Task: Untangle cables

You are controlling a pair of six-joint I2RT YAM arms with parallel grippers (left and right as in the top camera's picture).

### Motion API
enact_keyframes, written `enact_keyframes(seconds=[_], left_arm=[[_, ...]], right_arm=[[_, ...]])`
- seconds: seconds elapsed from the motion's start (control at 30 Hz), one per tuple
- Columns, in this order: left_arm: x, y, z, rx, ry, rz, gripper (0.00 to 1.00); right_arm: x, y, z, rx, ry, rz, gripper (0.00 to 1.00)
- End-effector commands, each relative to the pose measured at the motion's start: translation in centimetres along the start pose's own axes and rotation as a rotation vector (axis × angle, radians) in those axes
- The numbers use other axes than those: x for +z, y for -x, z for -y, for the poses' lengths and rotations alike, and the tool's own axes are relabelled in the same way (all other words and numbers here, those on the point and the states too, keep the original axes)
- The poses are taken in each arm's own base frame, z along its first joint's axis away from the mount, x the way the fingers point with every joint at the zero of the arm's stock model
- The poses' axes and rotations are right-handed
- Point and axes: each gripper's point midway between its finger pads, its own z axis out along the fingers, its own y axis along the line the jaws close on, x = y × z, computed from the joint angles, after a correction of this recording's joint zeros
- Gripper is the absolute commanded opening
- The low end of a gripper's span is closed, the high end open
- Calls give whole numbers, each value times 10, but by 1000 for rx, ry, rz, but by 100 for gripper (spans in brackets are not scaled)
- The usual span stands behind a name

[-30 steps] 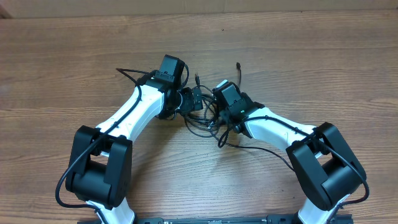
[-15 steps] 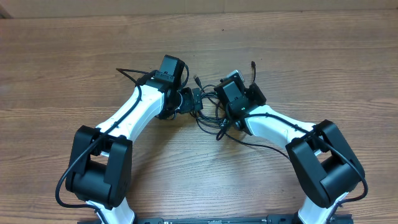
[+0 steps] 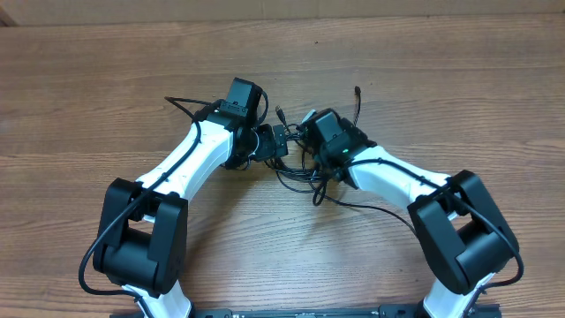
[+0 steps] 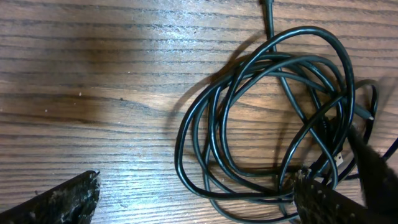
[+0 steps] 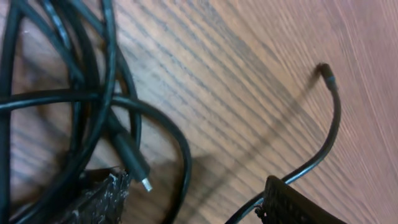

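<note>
The left gripper [image 4: 196, 194] stands spread wide: in its wrist view one finger [image 4: 65, 200] is at the near left corner and the other at the near right corner, well apart, with bare wood between them. It pinches nothing. The cables [image 3: 298, 172] lie on the table [image 3: 106, 97] as one loose bundle of black loops. In the left wrist view, the bundle sits toward the right finger, and its nearest strands pass just beside that fingertip. Whether they touch it I cannot tell.

The right gripper [image 5: 193, 196] is also spread, its two fingers apart at the near edge of its wrist view. A cord with a small silver-tipped plug [image 5: 134, 165] lies just beside its left finger, and several strands cross above that finger. On the other side, one thin cord rises from beside the right finger and curves up to a free end [image 5: 323, 70] that rests on the wood; I cannot tell if the finger touches it.

From overhead, both grippers face each other at the middle of the table, with the bundle between them and slightly nearer.
</note>
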Motion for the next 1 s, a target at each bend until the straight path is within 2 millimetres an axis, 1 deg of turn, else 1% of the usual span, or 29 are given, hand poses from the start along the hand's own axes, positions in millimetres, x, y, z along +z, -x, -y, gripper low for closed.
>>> enact_keyframes(seconds=[0.0, 0.1, 0.13, 0.17, 0.2, 0.23, 0.27, 0.33, 0.4, 0.5, 0.53, 0.57, 0.63, 0.67, 0.73, 0.83, 0.87, 0.97], left_arm=[[-1, 3, 1, -4, 0, 13, 100], [-1, 4, 1, -4, -1, 13, 100], [-1, 4, 1, -4, -1, 14, 100], [-1, 4, 1, -3, -2, 14, 99], [-1, 4, 1, -3, -2, 14, 100], [-1, 4, 1, -4, -1, 14, 100], [-1, 4, 1, -4, -1, 14, 100], [-1, 4, 1, -4, -1, 14, 99], [-1, 4, 2, -3, -2, 15, 99], [-1, 4, 2, -3, -2, 15, 100], [-1, 4, 2, -3, -2, 15, 99], [-1, 4, 2, -3, -2, 15, 100], [-1, 4, 2, -3, -2, 16, 100], [-1, 4, 2, -3, -2, 16, 100], [-1, 4, 2, -3, -2, 15, 100], [-1, 4, 2, -3, -3, 16, 100], [-1, 5, 2, -3, -4, 18, 99], [-1, 6, 3, -2, -6, 21, 100]], right_arm=[[10, -3, 2, -16, 104, 31, 65], [14, -2, -8, -1, 204, 69, 55], [16, -3, -9, -19, 206, 67, 53], [18, -5, -10, -50, 203, 60, 49], [20, -7, -9, -55, 195, 52, 48], [20, -7, -6, -54, 176, 45, 49], [20, -8, 3, -50, 135, 34, 46], [16, -4, 10, -12, 103, 34, 46], [7, 7, 22, 107, 76, 61, 44], [-11, 26, 44, 264, 54, 118, 44], [-15, 32, 48, 294, 59, 140, 44], [-19, 41, 48, 302, 98, 176, 55], [-19, 45, 36, 264, 170, 203, 62], [-17, 43, 30, 223, 195, 197, 62], [-11, 31, 17, 128, 225, 153, 62], [-4, 16, 9, -23, 235, 105, 61], [-2, 15, 8, -49, 236, 104, 59], [3, 15, 7, -107, 234, 111, 58]])
